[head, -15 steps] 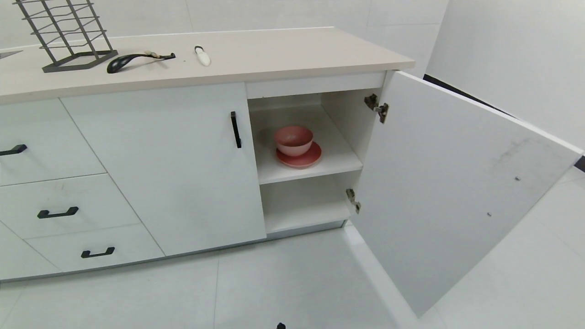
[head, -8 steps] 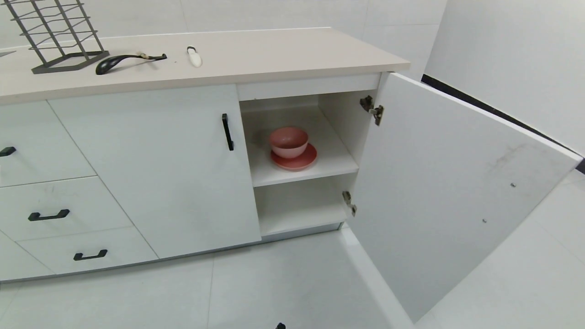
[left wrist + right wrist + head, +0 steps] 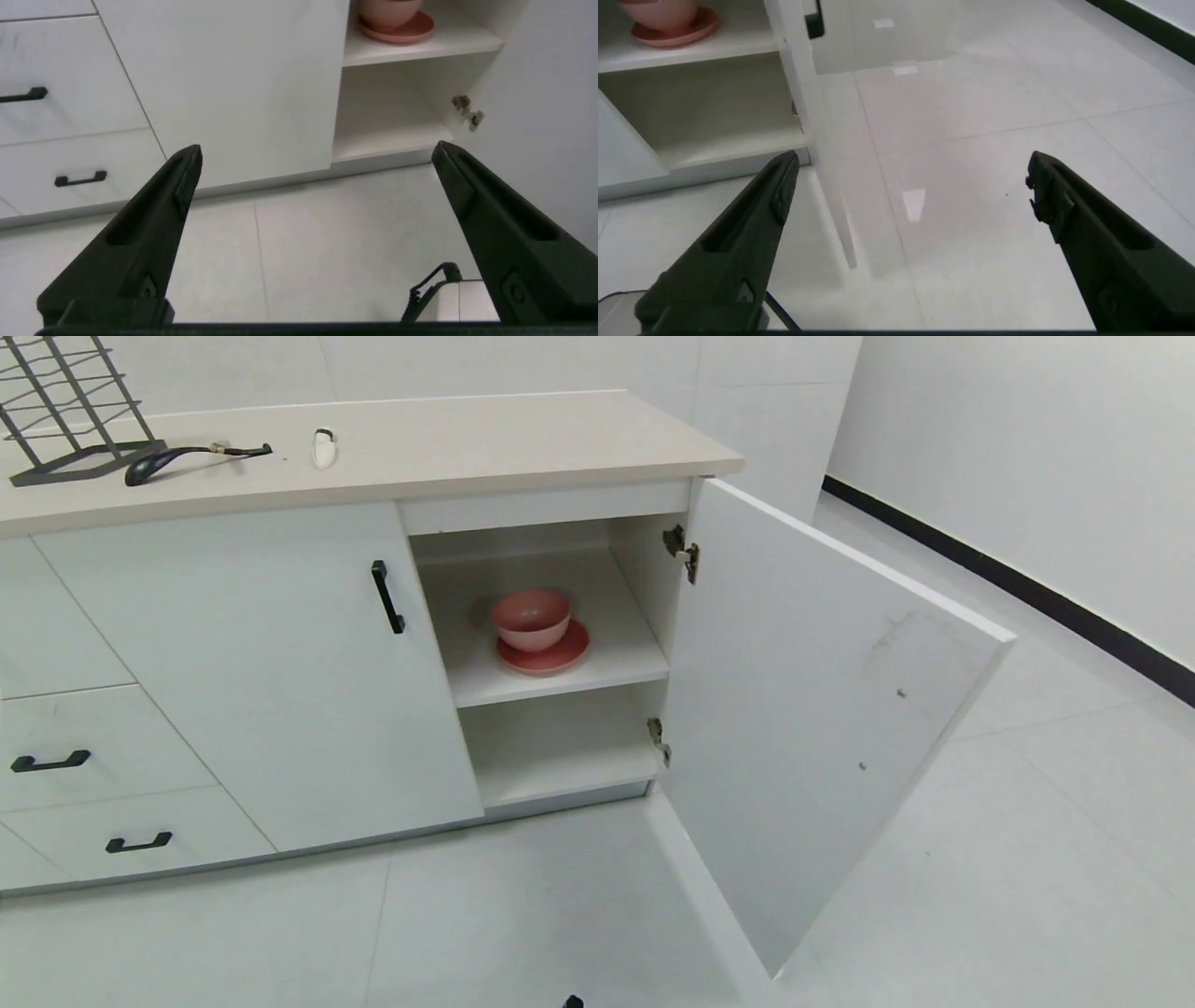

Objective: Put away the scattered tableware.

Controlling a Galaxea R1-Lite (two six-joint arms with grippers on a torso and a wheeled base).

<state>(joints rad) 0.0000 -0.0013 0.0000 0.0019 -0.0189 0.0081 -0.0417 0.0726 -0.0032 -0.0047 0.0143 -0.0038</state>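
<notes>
Open cabinet door, black ladle beside wire rack

We find the upper cabinet shelf ahead of our left gripper, carrying a pink plate, and farther beyond it the countertop bearing a wire rack, black ladle and white utensil.

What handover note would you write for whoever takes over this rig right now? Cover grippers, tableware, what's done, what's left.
Grippers: left gripper open, empty; right gripper open, empty.
Things: pink bowl sits on pink plate on the upper shelf; cabinet door stands open.
Done: bowl and plate stored.
Left: black spoon and small white utensil lie on the countertop; probably store them, then shut the door.
</notes>
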